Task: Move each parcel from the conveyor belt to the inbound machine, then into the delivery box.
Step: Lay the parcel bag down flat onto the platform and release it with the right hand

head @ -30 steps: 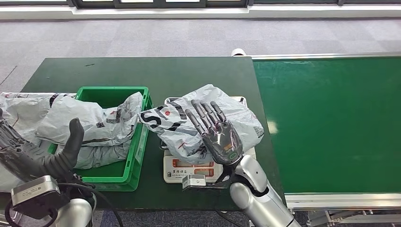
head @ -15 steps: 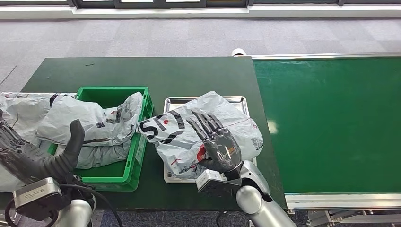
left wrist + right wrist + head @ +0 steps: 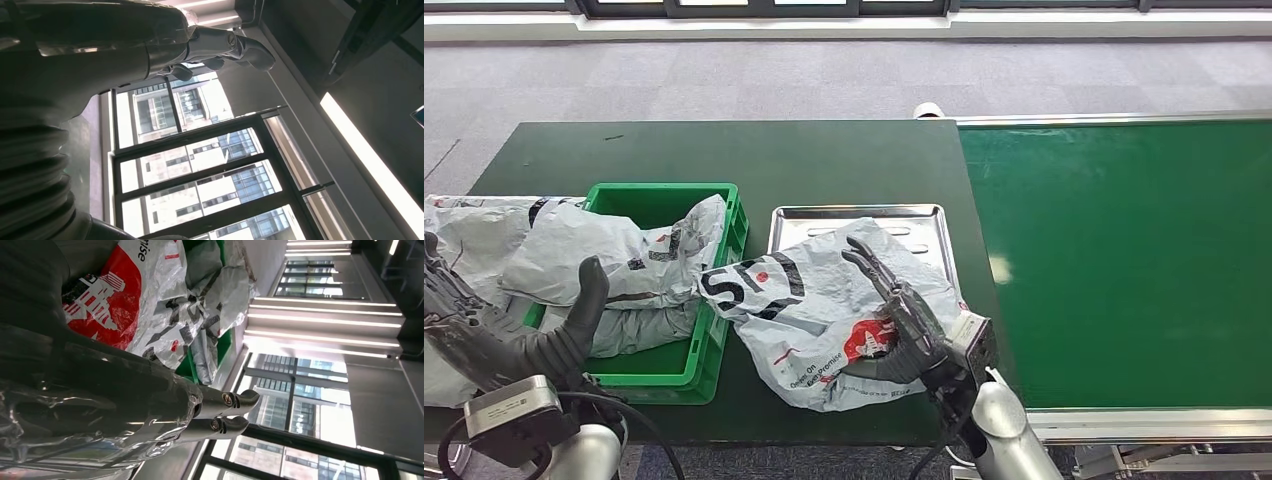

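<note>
Grey parcel [image 3: 824,315] dragged off steel tray [image 3: 856,216] toward green box [image 3: 720,300], right hand [image 3: 904,330] open against it; left hand [image 3: 514,325] open, empty.

Crinkled grey plastic film on the parcel [image 3: 809,320], faintly glossy, with red and black print. Under its far edge, the scale tray [image 3: 856,217] is brushed metal, dull silver with pressed ribs. At nine o'clock of it, the crate [image 3: 714,330] is hard green plastic, smooth, holding more wrinkled poly bags [image 3: 614,262]. Matt dark green tabletop [image 3: 754,150]; the conveyor belt [image 3: 1124,260] is brighter, slightly sheened. The right hand [image 3: 904,325] looks glossy dark plastic, the arm polished silver.
</note>
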Controlling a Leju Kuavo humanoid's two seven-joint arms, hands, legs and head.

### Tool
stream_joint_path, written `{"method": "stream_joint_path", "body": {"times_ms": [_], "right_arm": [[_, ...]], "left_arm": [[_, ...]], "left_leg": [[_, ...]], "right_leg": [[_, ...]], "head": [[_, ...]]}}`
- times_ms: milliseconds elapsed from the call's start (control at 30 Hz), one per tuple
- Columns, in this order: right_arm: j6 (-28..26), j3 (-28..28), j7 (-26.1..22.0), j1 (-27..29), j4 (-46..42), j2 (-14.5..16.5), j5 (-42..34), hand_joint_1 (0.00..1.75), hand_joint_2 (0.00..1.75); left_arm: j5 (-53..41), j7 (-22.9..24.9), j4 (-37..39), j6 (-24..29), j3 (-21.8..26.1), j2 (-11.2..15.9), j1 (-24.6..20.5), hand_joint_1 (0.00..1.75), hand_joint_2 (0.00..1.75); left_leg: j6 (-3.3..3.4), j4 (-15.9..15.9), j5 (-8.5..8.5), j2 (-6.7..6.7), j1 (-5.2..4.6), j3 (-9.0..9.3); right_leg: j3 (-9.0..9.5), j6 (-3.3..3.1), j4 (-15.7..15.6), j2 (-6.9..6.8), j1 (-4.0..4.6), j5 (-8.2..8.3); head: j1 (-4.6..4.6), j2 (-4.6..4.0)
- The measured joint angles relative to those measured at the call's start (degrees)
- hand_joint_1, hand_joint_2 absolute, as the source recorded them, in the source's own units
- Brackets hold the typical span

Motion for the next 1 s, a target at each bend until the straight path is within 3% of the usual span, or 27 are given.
{"method": "stream_joint_path", "body": {"times_ms": [300,633,867,1000], "right_arm": [[0.8,-1.6,0.2,0.3,0.0,0.1,-1.3,0.0,1.75],[5.4,-3.0,3.0,1.2,0.0,0.2,-14.5,0.0,1.75],[-2.7,-4.3,0.5,2.5,-2.2,0.1,-9.1,0.0,1.75],[-3.7,-5.0,0.1,3.1,-3.4,-0.1,-8.2,0.0,1.75]], "left_arm": [[0.0,0.0,0.2,0.0,0.0,0.0,0.0,0.0,1.75],[-0.2,0.1,0.2,0.0,0.0,-0.1,0.3,0.0,1.75],[-1.4,1.0,0.3,0.0,-0.5,0.0,1.0,0.0,1.75],[-2.0,1.4,0.4,0.0,-1.1,0.0,1.0,0.0,1.75]], "left_leg": [[0.0,0.0,0.0,0.0,0.0,0.0],[0.0,0.0,0.0,0.0,0.0,0.0],[0.0,0.0,0.0,0.0,0.0,0.0],[-0.01,0.0,-0.01,0.02,0.0,0.0]], "right_leg": [[0.0,0.0,0.0,0.0,0.0,0.0],[0.0,0.0,0.0,0.0,0.0,0.0],[-0.01,0.0,0.0,0.01,0.0,0.0],[-0.02,0.0,0.0,0.01,0.0,0.0]], "head": [[0.0,0.0],[0.0,0.01],[0.0,0.0],[0.0,0.0]]}}
